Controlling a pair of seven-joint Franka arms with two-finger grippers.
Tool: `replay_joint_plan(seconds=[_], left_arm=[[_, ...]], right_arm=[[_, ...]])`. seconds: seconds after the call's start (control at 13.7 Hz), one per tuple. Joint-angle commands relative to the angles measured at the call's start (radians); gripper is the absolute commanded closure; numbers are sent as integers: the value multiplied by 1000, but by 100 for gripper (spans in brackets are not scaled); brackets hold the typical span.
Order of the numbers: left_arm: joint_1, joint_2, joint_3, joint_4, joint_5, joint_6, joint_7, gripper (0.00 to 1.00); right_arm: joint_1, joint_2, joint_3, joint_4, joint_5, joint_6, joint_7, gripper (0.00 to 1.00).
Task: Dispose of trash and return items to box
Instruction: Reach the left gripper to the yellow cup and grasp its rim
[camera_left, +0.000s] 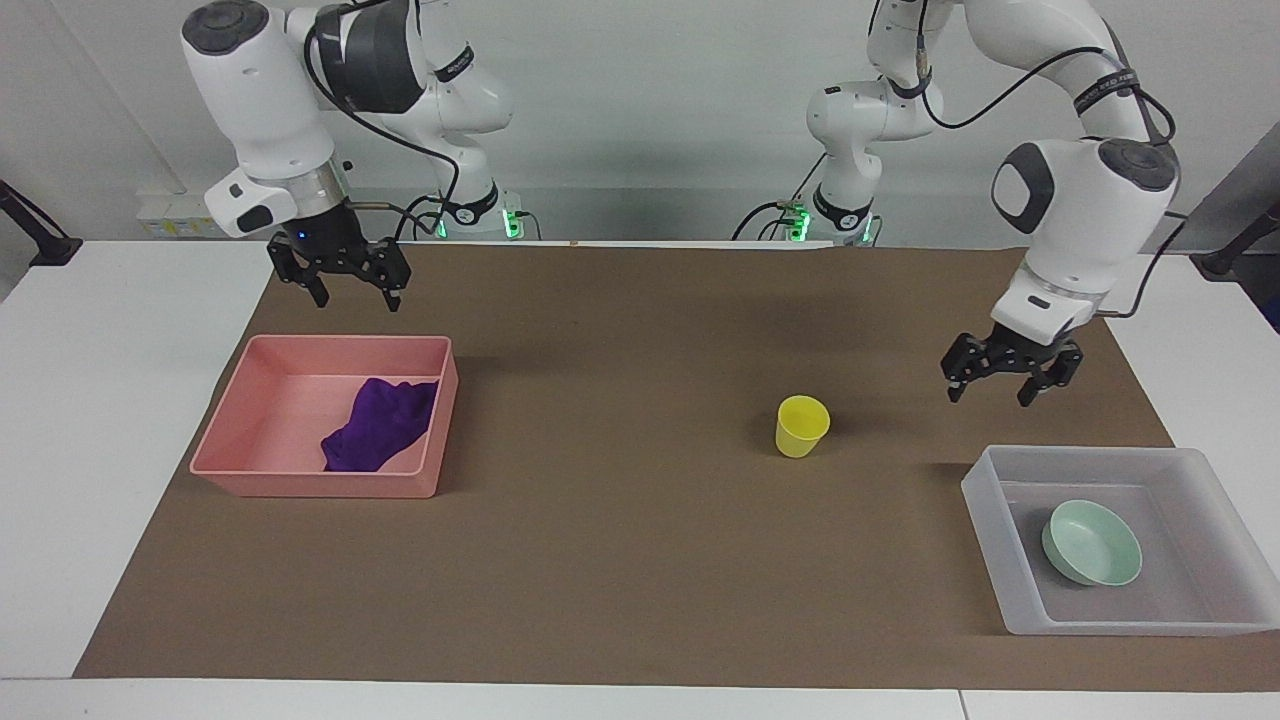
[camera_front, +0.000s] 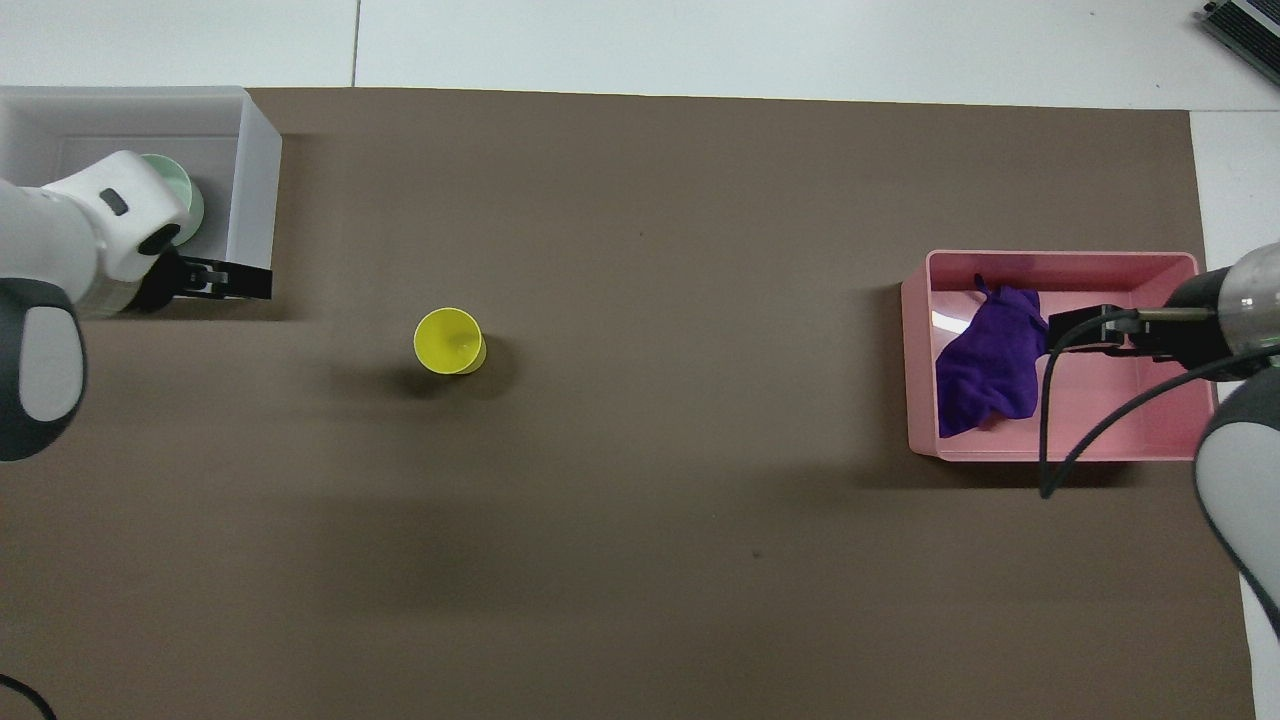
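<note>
The purple rag (camera_left: 380, 425) lies in the pink tray (camera_left: 310, 487), as the overhead view (camera_front: 985, 365) also shows. The mint-green bowl (camera_left: 1092, 543) rests in the translucent box (camera_left: 988, 515). In the overhead view my left arm hides most of the bowl (camera_front: 190, 190). The yellow cup (camera_left: 801, 426) stands upright on the brown mat, between the trays and closer to the box. My left gripper (camera_left: 1010, 385) is open and empty, raised over the mat between the cup and the box. My right gripper (camera_left: 340, 285) is open and empty, raised high over the pink tray.
A brown mat (camera_left: 620, 560) covers most of the white table. The pink tray (camera_front: 920, 370) sits at the right arm's end and the translucent box (camera_front: 258, 180) at the left arm's end. The cup also shows in the overhead view (camera_front: 448, 340).
</note>
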Motion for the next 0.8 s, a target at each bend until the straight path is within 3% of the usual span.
replay_joint_plan(seconds=[0.0, 0.22, 0.58, 0.66, 0.73], left_arm=[[-104, -16, 16, -93, 12, 78, -104, 0], [-185, -11, 16, -166, 12, 161, -173, 0], [-244, 58, 14, -209, 12, 308, -216, 3], [-254, 79, 16, -209, 12, 333, -239, 8], [-255, 89, 16, -209, 12, 353, -245, 29]], right_arm=[[-13, 19, -7, 120, 8, -127, 8, 0], [-42, 27, -10, 198, 37, -221, -4, 0], [-36, 11, -12, 150, 23, -191, -65, 0], [-34, 10, -12, 143, 22, -188, -68, 0], [-34, 8, -12, 137, 22, -182, -69, 0]])
